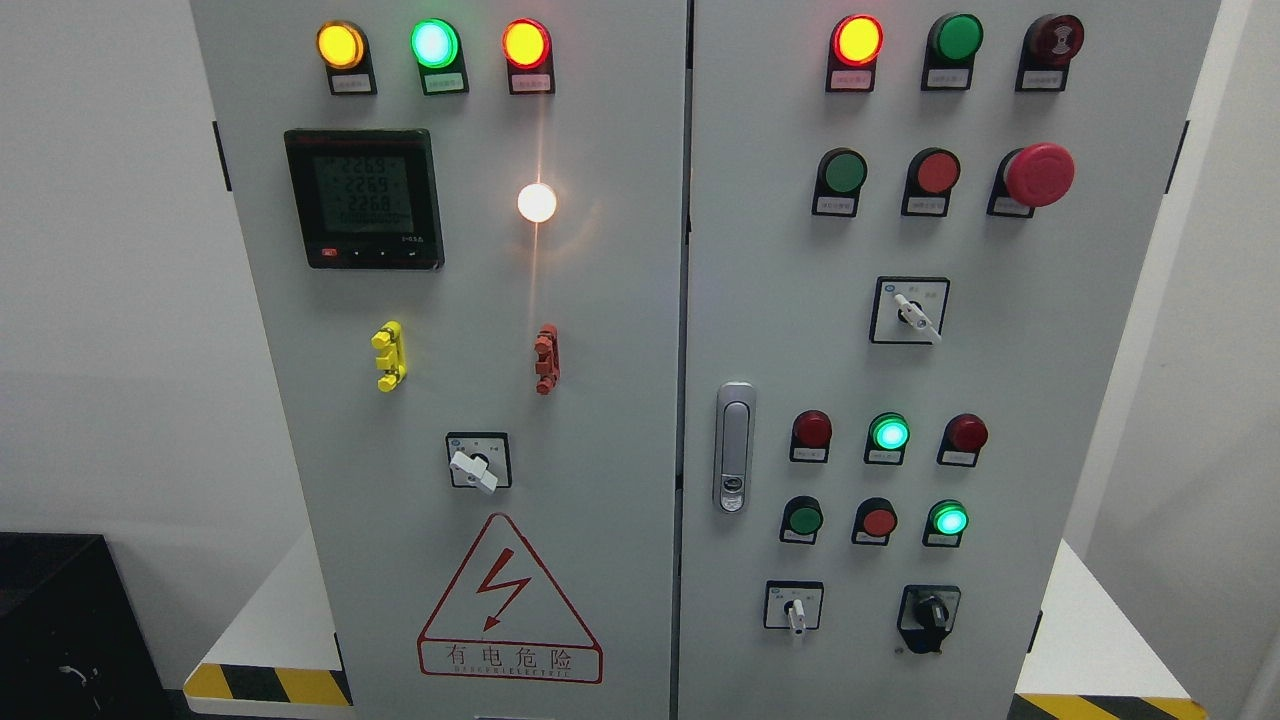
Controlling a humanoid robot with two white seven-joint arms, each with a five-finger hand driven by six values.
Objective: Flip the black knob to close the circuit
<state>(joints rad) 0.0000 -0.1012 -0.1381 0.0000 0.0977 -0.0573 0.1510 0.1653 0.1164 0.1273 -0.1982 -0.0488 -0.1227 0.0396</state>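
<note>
Sitting untouched at lower right of the grey cabinet (600, 330): black knob (929, 612), beside white switch (795, 610); hand state impossible to tell, both unseen

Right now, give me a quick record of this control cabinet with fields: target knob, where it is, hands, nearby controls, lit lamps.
target: black knob
location: bottom right of the right door, in the lowest row
nearest control: white selector switch to its left
above it: lit green lamp
door handle: silver latch at the right door's left edge
left door: digital meter, warning triangle
robot hands: none in view
</note>
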